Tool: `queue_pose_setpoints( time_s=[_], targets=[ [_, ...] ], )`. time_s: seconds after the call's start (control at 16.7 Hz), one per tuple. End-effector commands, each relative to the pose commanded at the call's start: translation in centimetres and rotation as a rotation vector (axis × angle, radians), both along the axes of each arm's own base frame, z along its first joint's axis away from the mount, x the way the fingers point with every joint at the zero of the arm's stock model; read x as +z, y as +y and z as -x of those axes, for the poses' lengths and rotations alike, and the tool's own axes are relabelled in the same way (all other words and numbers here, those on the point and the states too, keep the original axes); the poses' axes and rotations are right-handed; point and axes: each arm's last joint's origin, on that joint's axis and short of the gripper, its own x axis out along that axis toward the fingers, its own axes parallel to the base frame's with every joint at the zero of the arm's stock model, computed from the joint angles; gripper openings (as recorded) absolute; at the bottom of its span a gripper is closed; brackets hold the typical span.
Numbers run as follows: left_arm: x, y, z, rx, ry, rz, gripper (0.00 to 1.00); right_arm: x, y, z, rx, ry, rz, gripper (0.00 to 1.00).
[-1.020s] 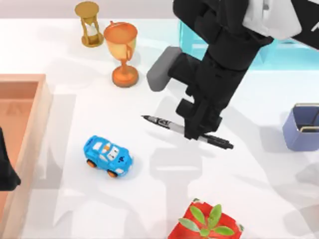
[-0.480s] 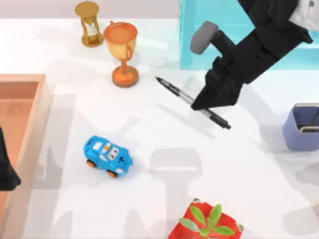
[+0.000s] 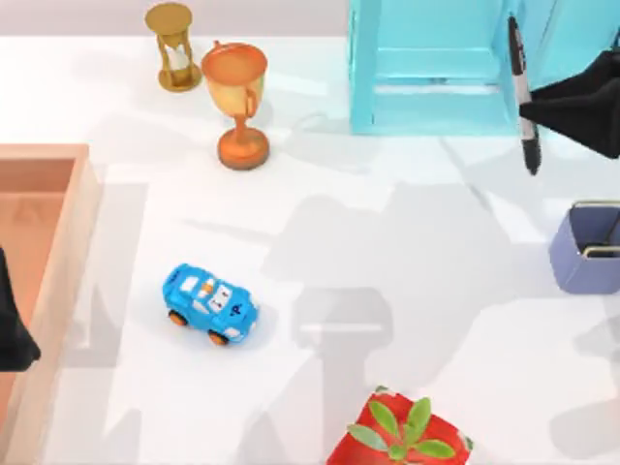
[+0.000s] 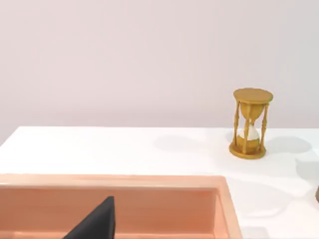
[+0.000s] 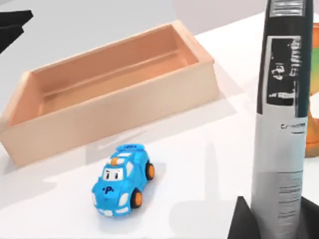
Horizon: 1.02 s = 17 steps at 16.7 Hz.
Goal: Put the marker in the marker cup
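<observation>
At the table's far left edge the left gripper (image 3: pixel 12 334) sits parked over the wooden tray (image 3: pixel 58 155); whether its fingers are apart or together I cannot tell. Moving right, the toy car (image 3: pixel 209 305) stands on open table, with the hourglass (image 3: pixel 172 46) and the orange goblet (image 3: pixel 235 102) at the back and a red plant pot (image 3: pixel 397 436) at the front edge. None of these lies near the path that matters.

At the right, the right gripper (image 3: pixel 547 108) is clamped on the marker (image 3: pixel 520 92), holding it lifted in front of the pale blue stand (image 3: pixel 426 68). In the top view the marker's long axis runs nearly front to back; the right wrist view shows its grey label band rising from between dark finger parts, so it is likely held close to upright, though the exact tilt is hard to judge.

The cup (image 3: pixel 584 250) sits at the right edge, toward the front from the marker and slightly to its right, well apart from it. The coming move looks like a short carry forward and right until the marker's lower end stands over the cup's dark opening, then a descent. Room is tight at the table's right edge, and something thin and dark, unclear what, already leans inside the cup. The right arm is plainly the nearer.
</observation>
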Motion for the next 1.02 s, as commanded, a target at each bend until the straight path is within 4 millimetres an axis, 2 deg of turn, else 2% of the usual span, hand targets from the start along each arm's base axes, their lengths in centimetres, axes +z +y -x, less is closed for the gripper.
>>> queue_pose_setpoints(
  time_s=[0.12,0.24,0.42,0.72,0.78,1.02],
  targets=[
    [0.0,0.0,0.0,0.000,0.000,0.000,1.00,-0.7,-4.2,1.1,-0.031,-0.122,-0.127,0.00],
    [0.0,0.0,0.0,0.000,0.000,0.000,1.00,-1.4,-7.5,2.6,-0.061,-0.230,-0.212,0.00],
    [0.0,0.0,0.0,0.000,0.000,0.000,1.00,-2.0,-10.5,4.4,-0.094,-0.330,-0.272,0.00],
    [0.0,0.0,0.0,0.000,0.000,0.000,1.00,-2.2,-11.0,4.7,-0.100,-0.347,-0.281,0.00],
    [0.0,0.0,0.0,0.000,0.000,0.000,1.00,-5.2,-11.0,3.0,-0.188,-0.334,-0.076,0.00],
    [0.0,0.0,0.0,0.000,0.000,0.000,1.00,-4.0,-10.6,3.0,-0.150,-0.355,-0.128,0.00]
  ],
)
